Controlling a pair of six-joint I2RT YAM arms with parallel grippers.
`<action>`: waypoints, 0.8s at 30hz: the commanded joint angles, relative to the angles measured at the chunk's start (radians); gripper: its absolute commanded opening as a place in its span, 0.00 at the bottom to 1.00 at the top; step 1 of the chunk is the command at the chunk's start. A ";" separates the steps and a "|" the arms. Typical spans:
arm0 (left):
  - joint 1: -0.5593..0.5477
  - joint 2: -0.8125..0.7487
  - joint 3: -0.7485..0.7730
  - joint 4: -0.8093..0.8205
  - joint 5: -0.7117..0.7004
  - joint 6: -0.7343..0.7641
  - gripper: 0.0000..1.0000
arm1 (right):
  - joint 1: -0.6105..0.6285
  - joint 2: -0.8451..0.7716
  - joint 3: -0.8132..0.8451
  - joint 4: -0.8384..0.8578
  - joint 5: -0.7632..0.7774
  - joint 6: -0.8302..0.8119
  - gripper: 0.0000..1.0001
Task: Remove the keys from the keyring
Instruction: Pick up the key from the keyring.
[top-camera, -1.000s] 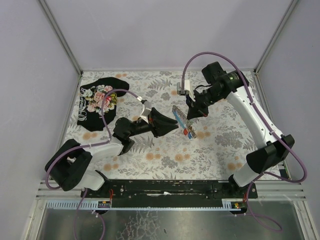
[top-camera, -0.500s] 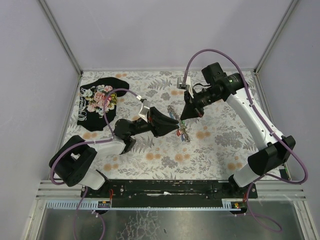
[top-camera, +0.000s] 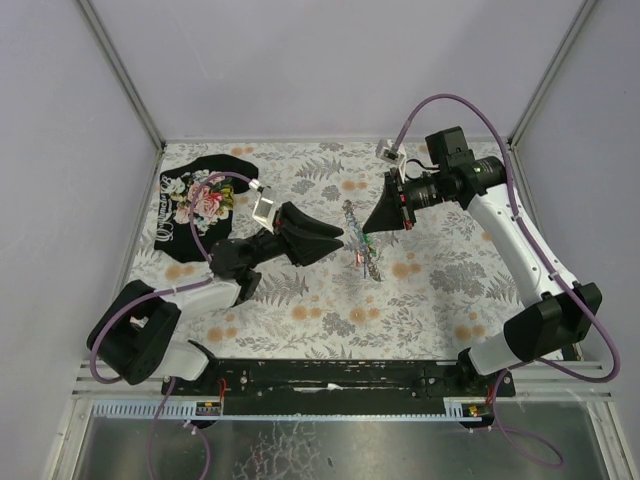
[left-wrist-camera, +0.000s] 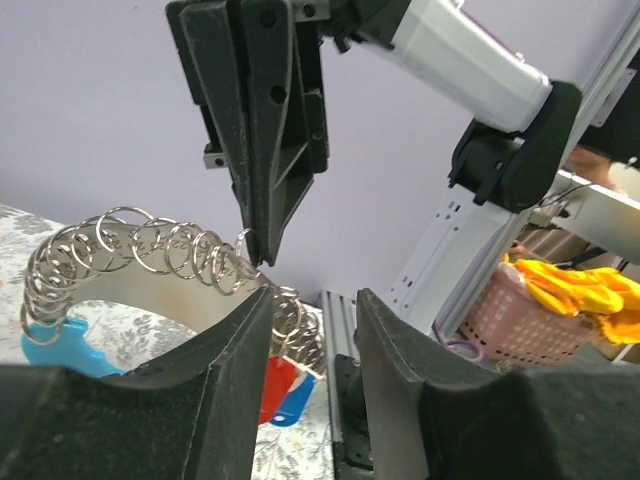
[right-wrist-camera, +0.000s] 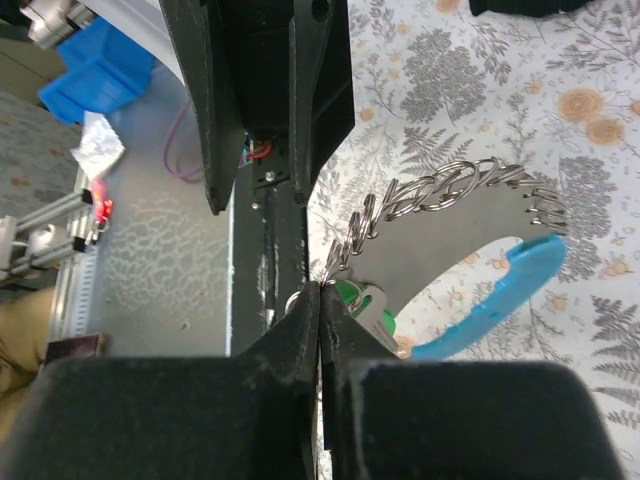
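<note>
Silvery keyring (right-wrist-camera: 450, 235) with four keys (left-wrist-camera: 283, 385): right gripper (right-wrist-camera: 320, 298) pinches it, left gripper (left-wrist-camera: 313, 302) gapes.

You have a keyring (left-wrist-camera: 45, 288) of glossy bright metal loops on a matt grey fob (left-wrist-camera: 160, 288); keys (left-wrist-camera: 275, 385) with smooth plastic heads; table cover (top-camera: 440, 290) matt, printed.

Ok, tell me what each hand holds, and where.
Right hand pinches the keyring at its ring end, beside the green key. Left hand is open; no clear hold.
</note>
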 joint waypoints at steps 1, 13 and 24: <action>0.006 -0.034 0.002 0.057 0.001 -0.097 0.40 | -0.030 -0.061 -0.071 0.206 -0.171 0.198 0.00; -0.002 0.033 0.082 0.014 0.005 -0.285 0.37 | -0.060 -0.112 -0.190 0.421 -0.237 0.383 0.00; -0.038 0.070 0.112 -0.036 -0.015 -0.264 0.35 | -0.062 -0.132 -0.229 0.503 -0.273 0.436 0.00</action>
